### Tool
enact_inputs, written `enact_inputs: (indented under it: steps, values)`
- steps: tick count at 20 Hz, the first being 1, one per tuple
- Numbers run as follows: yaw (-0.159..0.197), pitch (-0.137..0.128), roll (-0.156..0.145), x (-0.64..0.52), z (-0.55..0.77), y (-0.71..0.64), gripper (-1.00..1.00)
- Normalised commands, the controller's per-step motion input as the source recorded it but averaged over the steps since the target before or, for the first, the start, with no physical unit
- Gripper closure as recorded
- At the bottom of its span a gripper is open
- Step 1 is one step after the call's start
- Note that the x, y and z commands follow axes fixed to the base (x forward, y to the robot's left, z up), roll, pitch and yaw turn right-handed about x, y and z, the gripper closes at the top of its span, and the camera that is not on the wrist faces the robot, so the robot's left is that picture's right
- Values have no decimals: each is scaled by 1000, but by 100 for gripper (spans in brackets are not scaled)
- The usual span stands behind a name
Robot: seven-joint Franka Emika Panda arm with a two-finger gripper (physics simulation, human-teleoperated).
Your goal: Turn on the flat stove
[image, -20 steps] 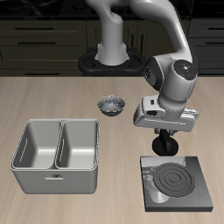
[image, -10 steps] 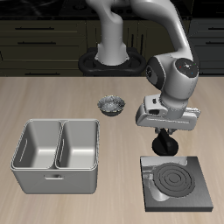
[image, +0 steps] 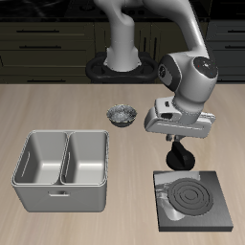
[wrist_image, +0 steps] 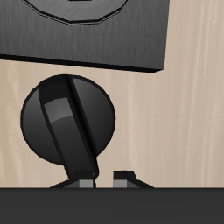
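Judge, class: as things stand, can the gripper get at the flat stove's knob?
Probably yes. The gripper hangs right above the knob at the flat stove's back edge, and the wrist view shows nothing between the fingertips and the knob. Whether they touch it already is unclear.

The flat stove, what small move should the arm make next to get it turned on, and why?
Probably push the knob's ridge round, toward the left of the exterior picture, without gripping it. The burner rings on the flat stove are dark, so it is not on yet. The wrist view shows the knob's ridge just ahead of the gripper, whose jaws stand slightly apart and do not appear to close on it.
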Motion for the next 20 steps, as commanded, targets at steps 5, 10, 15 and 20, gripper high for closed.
enact_inputs:
  steps: [5,10,15,20]
  values:
    - [30,-33,-4,-102,324,-257,100]
    - [23,-26,10,-76,323,-285,100]
    - [-26,26,-3,-90,-18,35,-100]
    - [-27,26,26,-45,48,105,-100]
